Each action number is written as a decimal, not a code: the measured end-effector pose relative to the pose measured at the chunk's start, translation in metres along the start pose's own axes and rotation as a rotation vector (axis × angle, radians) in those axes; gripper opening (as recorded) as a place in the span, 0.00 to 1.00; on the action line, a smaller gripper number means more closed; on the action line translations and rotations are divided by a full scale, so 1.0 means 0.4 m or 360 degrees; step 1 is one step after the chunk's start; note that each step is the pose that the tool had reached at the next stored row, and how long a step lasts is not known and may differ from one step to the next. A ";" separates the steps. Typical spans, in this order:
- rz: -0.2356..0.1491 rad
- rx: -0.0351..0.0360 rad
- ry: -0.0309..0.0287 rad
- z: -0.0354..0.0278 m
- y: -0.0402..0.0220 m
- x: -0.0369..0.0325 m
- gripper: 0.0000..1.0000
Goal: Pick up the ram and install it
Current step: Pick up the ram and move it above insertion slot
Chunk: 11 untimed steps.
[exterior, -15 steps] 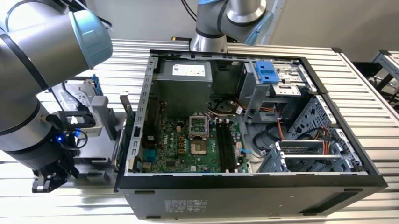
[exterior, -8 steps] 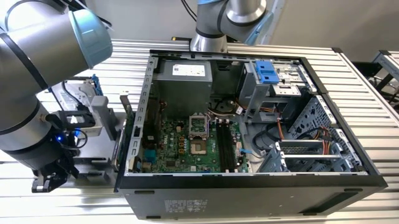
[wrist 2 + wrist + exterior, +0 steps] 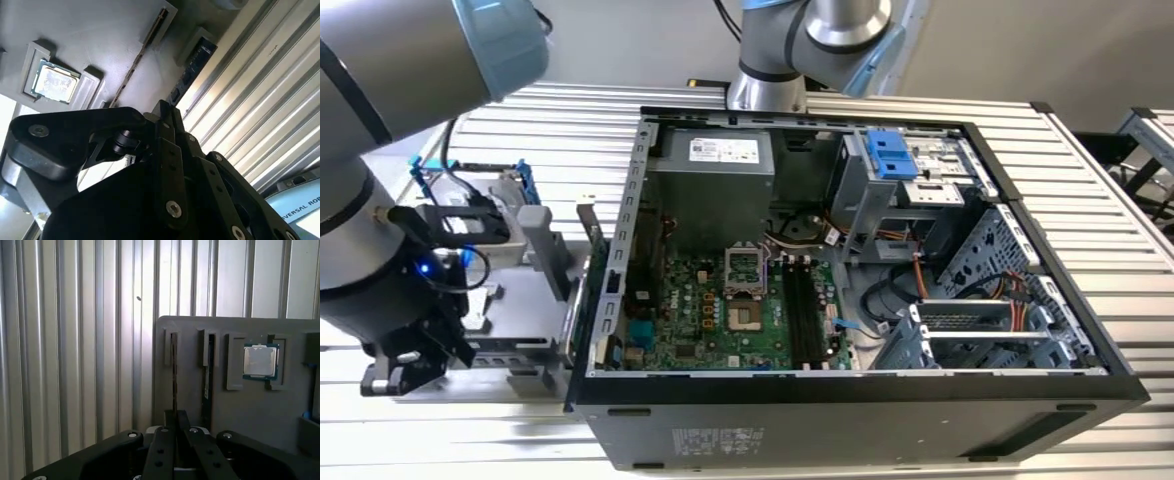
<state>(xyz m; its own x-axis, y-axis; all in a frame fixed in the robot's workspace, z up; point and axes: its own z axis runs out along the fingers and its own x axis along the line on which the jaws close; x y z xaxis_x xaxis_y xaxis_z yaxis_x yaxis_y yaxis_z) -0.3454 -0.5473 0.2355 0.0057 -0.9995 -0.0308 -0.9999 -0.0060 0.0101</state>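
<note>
A grey holder tray (image 3: 250, 410) carries one ram stick standing on edge in a narrow slot, and another is held raised out of its slot. One ram (image 3: 173, 375) shows as a thin brownish edge (image 3: 135, 65). The other ram (image 3: 207, 375) is dark green-black (image 3: 192, 65) and stands one slot over. My gripper (image 3: 175, 416) hangs over the near end of the thin-edged stick, in line with it. Its black fingertips (image 3: 165, 107) are closed on that stick. In the exterior view the gripper (image 3: 398, 368) is low at the left, beside the open computer case (image 3: 854, 395). The long black motherboard slots (image 3: 805, 318) lie inside the case.
A processor chip (image 3: 259, 361) sits in a pocket of the tray, also visible in the second wrist view (image 3: 52, 80). A second arm's base (image 3: 767, 85) stands behind the case. A blue-bracketed drive (image 3: 891, 152) is at the case's back right. Ribbed metal table (image 3: 75, 340) surrounds everything.
</note>
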 end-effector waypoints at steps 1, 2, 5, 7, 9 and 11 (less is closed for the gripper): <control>0.0000 0.0000 0.00003 -0.009 0.000 0.000 0.00; 0.0000 0.0000 0.00002 -0.020 0.000 -0.001 0.00; 0.0000 0.0000 0.00002 -0.054 0.001 -0.002 0.00; 0.0000 0.0000 0.00004 -0.076 0.001 -0.003 0.00; 0.0000 0.0000 0.00003 -0.100 0.001 -0.003 0.00; 0.0000 0.0000 0.00003 -0.121 0.002 -0.004 0.00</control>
<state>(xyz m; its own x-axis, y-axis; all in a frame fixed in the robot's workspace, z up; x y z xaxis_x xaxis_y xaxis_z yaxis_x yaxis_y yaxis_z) -0.3455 -0.5471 0.2840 0.0054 -0.9995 -0.0307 -0.9999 -0.0058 0.0101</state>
